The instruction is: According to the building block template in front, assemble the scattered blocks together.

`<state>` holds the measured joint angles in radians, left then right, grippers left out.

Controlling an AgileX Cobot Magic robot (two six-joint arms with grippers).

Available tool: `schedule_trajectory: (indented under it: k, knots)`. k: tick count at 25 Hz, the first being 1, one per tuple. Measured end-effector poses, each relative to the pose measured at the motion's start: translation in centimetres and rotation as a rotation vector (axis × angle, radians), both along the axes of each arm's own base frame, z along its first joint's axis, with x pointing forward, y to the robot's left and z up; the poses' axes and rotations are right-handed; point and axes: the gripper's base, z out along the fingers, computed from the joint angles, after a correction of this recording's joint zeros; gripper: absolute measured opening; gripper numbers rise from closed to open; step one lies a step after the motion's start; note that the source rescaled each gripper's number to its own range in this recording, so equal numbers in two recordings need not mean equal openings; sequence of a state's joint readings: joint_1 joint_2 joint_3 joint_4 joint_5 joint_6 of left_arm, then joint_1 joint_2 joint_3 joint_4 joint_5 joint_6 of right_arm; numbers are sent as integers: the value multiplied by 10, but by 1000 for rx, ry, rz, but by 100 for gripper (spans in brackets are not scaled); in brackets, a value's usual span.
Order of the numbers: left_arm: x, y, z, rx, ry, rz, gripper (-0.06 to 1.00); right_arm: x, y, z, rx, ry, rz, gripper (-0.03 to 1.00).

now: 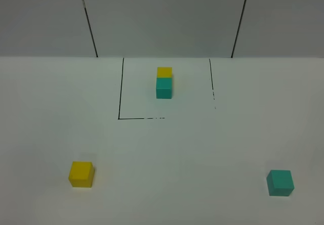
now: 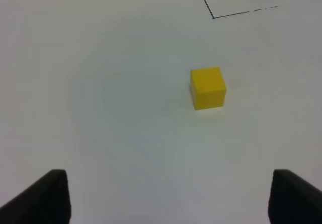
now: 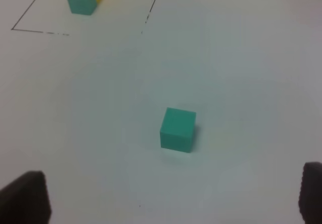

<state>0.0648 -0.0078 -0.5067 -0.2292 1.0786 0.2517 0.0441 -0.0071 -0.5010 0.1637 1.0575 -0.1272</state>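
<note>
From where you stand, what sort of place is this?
Probably a lab test bench: a plain white table with a black outline marked on it, a yellow cube and a teal cube lying apart, grey wall panels behind.

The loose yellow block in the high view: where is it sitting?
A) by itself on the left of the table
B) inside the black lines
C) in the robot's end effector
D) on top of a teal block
A: the loose yellow block sits by itself on the white table at the left, outside the black outline and far from the loose teal block.
</note>
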Motion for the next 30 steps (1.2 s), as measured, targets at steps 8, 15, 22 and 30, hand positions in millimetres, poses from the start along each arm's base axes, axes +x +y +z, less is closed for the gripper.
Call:
schedule_trajectory:
  k: [8,15,22,30]
  knots:
    - [0,0,0,0,0,0,80,0,0,0,0,0,0,100]
    - [0,0,0,0,0,0,80,0,0,0,0,0,0,100]
    - [0,0,0,0,0,0,80,0,0,0,0,0,0,100]
    - [0,0,0,0,0,0,80,0,0,0,0,0,0,100]
